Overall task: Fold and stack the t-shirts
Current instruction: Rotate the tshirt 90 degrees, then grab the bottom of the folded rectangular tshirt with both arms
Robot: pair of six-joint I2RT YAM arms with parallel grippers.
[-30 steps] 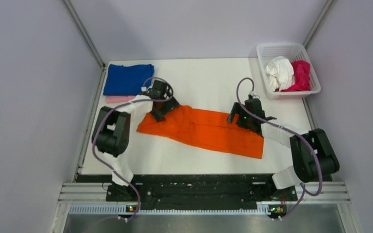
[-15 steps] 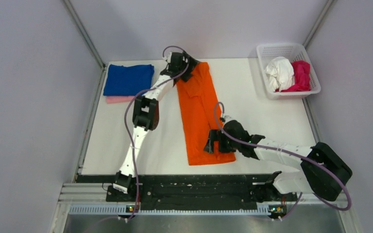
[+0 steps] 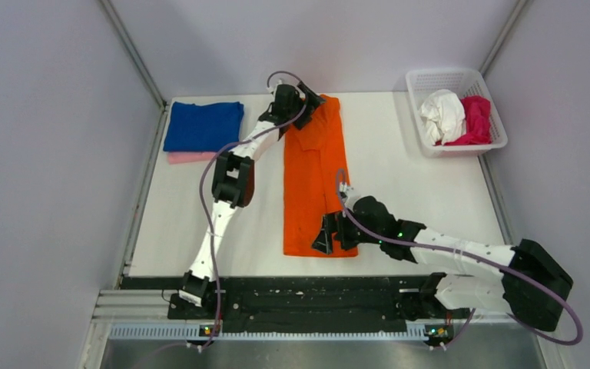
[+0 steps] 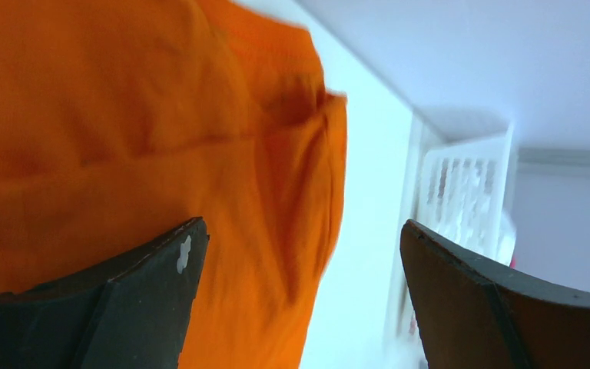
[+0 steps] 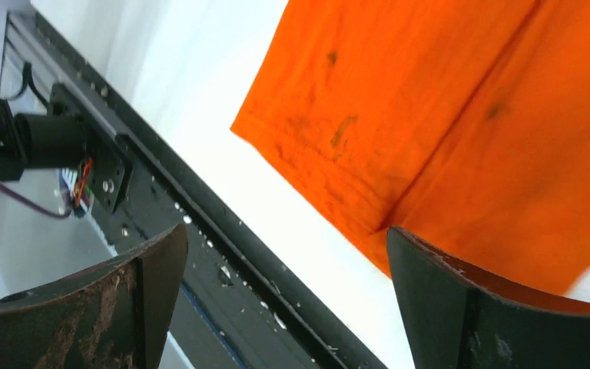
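Orange t-shirt (image 3: pixel 311 184) lies flat as a long strip mid table (image 3: pixel 422 192), running far to near. L gripper (image 3: pixel 311 104) at its far end, R gripper (image 3: pixel 329 233) at its near hem; both jaws spread wide, nothing pinched. Blue t-shirt (image 3: pixel 202 125) sits on pink t-shirt (image 3: pixel 188 157), far left. White t-shirt (image 3: pixel 442 114) & magenta t-shirt (image 3: pixel 476 119) in basket (image 3: pixel 461 77).

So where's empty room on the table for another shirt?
Bare table lies between the orange t-shirt and the basket, and on the near side of the blue t-shirt. The middle is crowded: left hand and right hand at the shirt's ends.
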